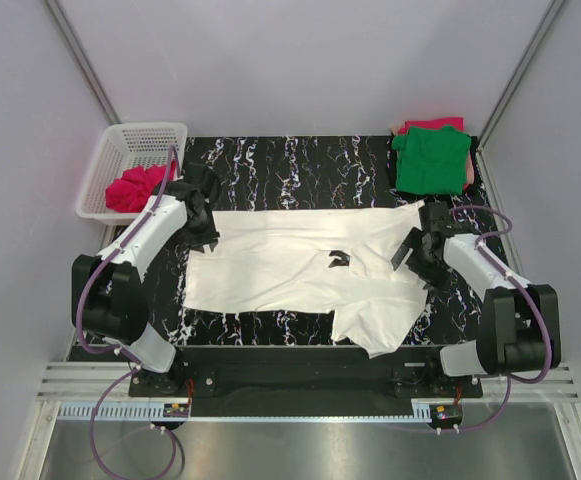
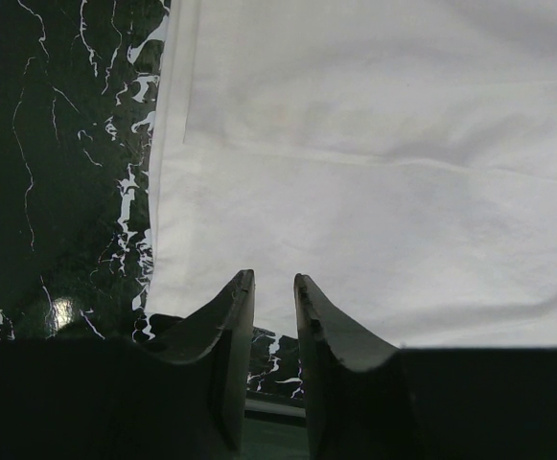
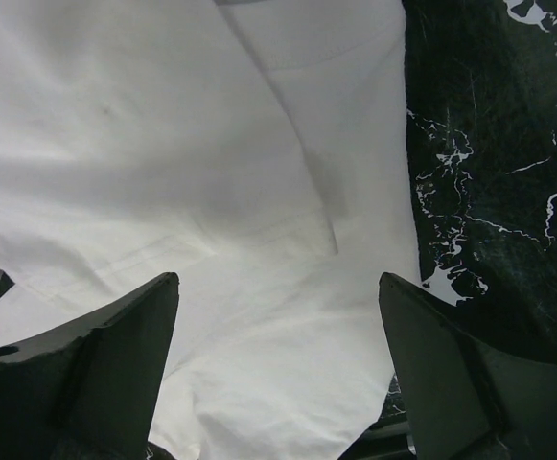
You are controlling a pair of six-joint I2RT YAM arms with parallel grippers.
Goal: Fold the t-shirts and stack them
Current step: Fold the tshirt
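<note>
A white t-shirt (image 1: 290,265) lies spread across the middle of the black marbled table (image 1: 270,155); one flap reaches toward the front edge at the right. My left gripper (image 1: 208,232) hovers at the shirt's far left corner. Its jaws (image 2: 274,276) stand a narrow gap apart with nothing between them, and the white cloth (image 2: 374,172) lies just ahead. My right gripper (image 1: 410,252) is wide open (image 3: 278,278) over the shirt's right side (image 3: 163,144). A folded green t-shirt (image 1: 431,158) rests on a pinkish-red one (image 1: 425,123) at the back right.
A white basket (image 1: 145,128) off the table's back left corner holds a crumpled pinkish-red garment (image 1: 135,188). A small dark patch (image 1: 340,260) shows in the middle of the white shirt. White walls close in the sides and back.
</note>
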